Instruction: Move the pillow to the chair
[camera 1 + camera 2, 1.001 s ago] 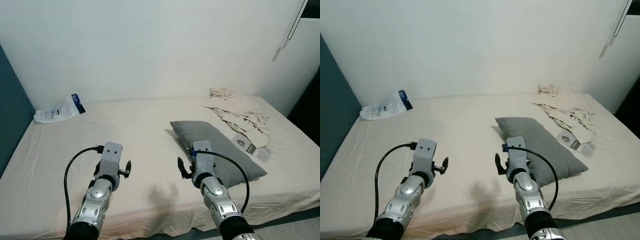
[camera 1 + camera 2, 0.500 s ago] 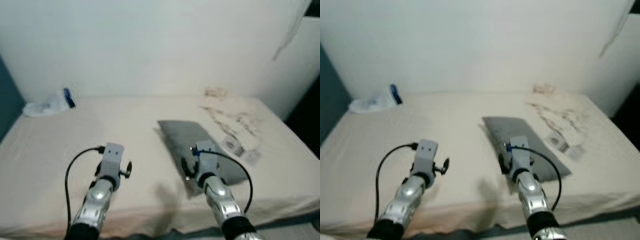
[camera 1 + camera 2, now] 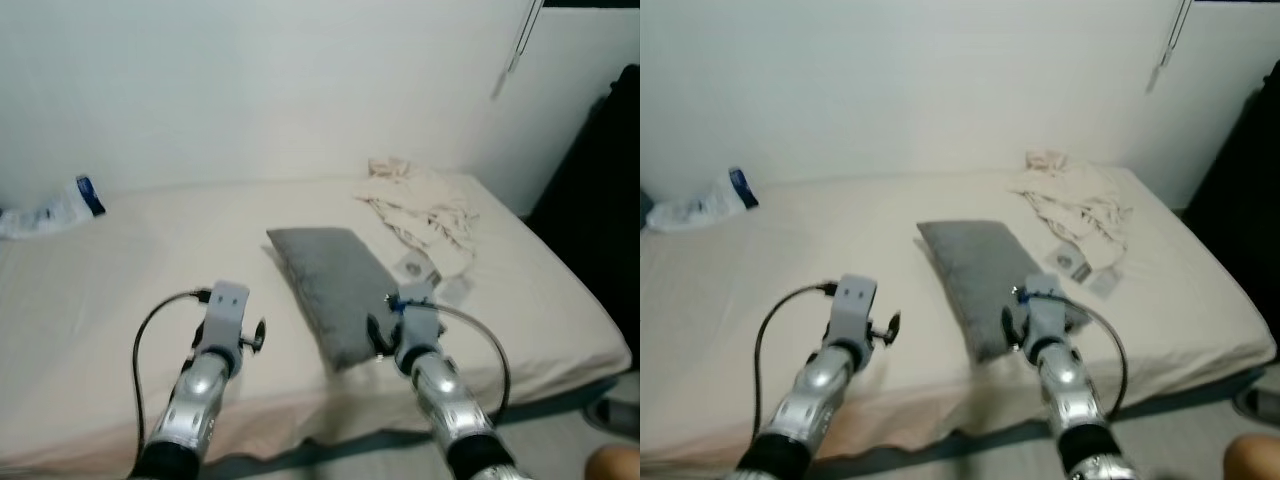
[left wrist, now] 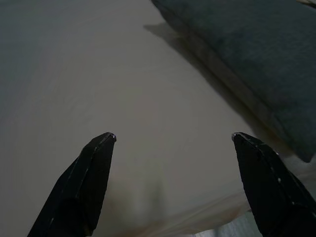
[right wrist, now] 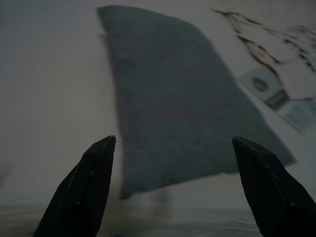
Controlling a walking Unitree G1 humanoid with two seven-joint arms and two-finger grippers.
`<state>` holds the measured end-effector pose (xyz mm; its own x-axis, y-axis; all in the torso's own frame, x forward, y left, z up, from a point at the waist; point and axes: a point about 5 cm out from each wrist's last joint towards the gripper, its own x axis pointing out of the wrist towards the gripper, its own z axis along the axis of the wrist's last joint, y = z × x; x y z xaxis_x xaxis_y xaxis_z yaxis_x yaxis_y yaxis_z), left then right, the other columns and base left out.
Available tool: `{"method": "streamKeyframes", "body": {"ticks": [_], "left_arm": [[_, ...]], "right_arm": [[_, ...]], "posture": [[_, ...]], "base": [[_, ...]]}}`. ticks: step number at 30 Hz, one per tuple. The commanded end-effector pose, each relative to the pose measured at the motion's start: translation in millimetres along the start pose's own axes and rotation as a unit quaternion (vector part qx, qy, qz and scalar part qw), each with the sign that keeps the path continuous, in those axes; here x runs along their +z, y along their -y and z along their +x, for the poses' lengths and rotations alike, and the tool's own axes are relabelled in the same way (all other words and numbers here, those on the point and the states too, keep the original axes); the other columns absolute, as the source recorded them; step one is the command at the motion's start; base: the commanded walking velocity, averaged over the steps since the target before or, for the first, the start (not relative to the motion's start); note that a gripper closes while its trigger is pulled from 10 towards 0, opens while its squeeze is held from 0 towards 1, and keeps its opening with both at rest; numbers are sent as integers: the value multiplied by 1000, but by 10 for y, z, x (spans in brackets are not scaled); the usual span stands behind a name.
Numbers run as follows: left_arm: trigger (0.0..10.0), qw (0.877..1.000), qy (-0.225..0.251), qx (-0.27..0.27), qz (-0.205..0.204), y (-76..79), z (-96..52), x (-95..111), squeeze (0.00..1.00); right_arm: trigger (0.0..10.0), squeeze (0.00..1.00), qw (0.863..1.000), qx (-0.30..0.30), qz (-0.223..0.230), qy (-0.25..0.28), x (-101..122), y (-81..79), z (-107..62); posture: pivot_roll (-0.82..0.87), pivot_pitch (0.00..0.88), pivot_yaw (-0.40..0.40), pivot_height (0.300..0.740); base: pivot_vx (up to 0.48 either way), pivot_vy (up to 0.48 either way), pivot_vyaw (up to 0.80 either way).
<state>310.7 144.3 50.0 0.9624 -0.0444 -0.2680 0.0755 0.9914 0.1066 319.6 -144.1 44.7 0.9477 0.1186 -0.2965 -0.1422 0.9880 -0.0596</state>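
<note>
**Pillow ahead of both grippers, not yet held**

Right wrist view has the right gripper [image 5: 174, 185] with its jaws wide apart, and the grey pillow [image 5: 182, 94] lying flat on the bed [image 3: 120, 290] straight ahead of them, its near corner well below the fingertips. The left gripper [image 4: 173, 185] is likewise spread with nothing between its jaws; the pillow sits off to one side of them, apart from both fingers.

A one-sided pinch at the near corner could let the soft pillow sag and slip, or catch the sheet with it. The crumpled cloth [image 3: 420, 205] and small packets [image 3: 418, 268] lie beyond the pillow and might be dragged along. No chair can be made out.

The packets and the white bag [image 3: 50, 208] carry print, too blurred to read.
</note>
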Motion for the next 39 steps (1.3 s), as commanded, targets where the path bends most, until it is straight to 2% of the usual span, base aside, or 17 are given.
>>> {"method": "streamKeyframes", "body": {"ticks": [1, 7, 27, 39], "left_arm": [[10000, 1000, -13, 3, 0, -23, 2, -37, 0], [10000, 1000, -13, 3, -1, -24, 17, -22, 0], [10000, 1000, -12, 6, 3, -12, 45, 4, 0], [10000, 1000, -11, 6, 5, -18, 54, 11, 0]], "right_arm": [[10000, 0, 1000, -4, 4, -2, -11, 21, -2], [10000, 0, 1000, -4, 25, 17, 60, 24, 9], [10000, 0, 999, -8, 29, 14, 64, 53, 14], [10000, 0, 999, -20, 34, 22, 94, 101, 13]], "posture": [[-41, 54, -40, 712], [-45, 55, -33, 712], [-50, 51, -26, 712], [-57, 51, -17, 657]], "base": [[0, 0, 0], [0, 0, 0], [0, 0, 0], [0, 0, 0]]}}
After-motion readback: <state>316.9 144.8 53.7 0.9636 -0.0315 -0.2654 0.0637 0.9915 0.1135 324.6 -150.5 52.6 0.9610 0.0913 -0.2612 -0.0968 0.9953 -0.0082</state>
